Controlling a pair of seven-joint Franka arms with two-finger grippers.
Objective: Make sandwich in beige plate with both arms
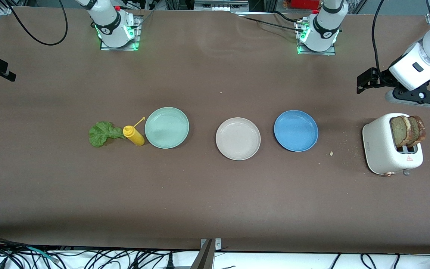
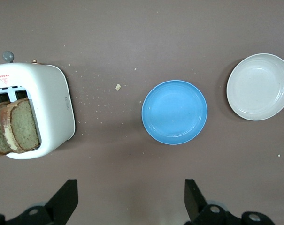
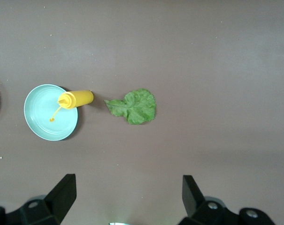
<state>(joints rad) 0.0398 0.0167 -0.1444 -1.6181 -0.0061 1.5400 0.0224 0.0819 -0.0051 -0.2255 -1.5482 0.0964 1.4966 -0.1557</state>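
Evidently nothing was assembled: the beige plate (image 1: 237,138) lay bare mid-desk, bread slices (image 1: 407,130) in the toaster (image 1: 379,149) toward the left arm's edge, lettuce (image 1: 101,133) toward the right arm's edge. The left gripper (image 2: 130,206) and right gripper (image 3: 127,204) hung spread, empty.

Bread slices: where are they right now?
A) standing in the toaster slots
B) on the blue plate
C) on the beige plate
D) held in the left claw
A: both bread slices stand up out of the white toaster at the left arm's end of the table, while the beige plate holds nothing.
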